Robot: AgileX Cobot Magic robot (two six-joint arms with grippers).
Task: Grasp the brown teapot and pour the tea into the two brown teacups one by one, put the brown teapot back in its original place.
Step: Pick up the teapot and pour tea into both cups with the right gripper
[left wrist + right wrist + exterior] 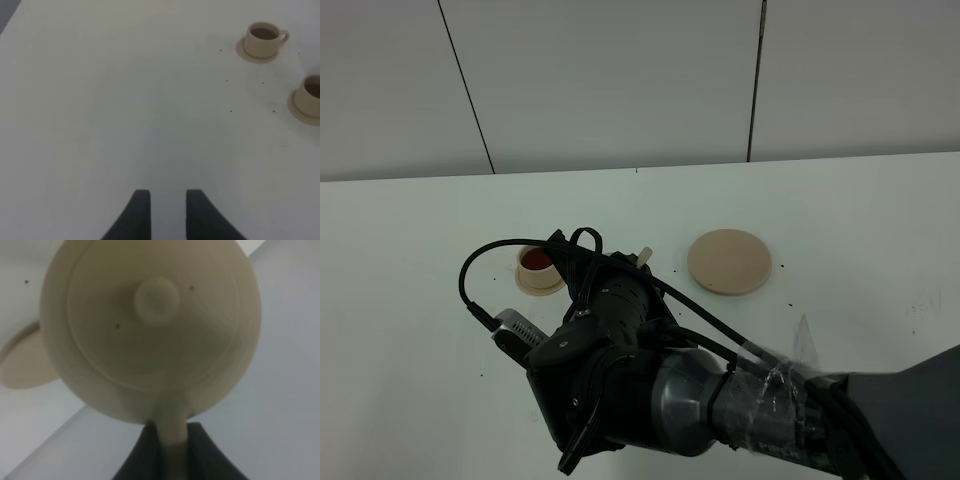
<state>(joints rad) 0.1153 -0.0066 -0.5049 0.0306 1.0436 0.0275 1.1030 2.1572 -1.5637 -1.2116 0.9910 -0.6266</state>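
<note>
In the right wrist view my right gripper [172, 432] is shut on the loop handle of the brown teapot [150, 325], which fills the view with its knobbed lid facing the camera. In the exterior high view the right arm [620, 370] reaches across the middle and hides the pot. Only a small tan tip [643, 257] peeks out. One brown teacup [538, 263] on its small saucer holds reddish tea; the other is hidden by the arm. Both teacups show in the left wrist view, one [263, 39] farther off and one [310, 95] at the frame edge. The wide tan saucer [729, 262] lies bare. My left gripper [167, 210] is open and empty.
The white table [410, 300] runs back to a white panelled wall [620, 80]. A flat tan disc [22, 365] shows past the pot in the right wrist view. Black cables [485, 255] loop off the right arm above the cup.
</note>
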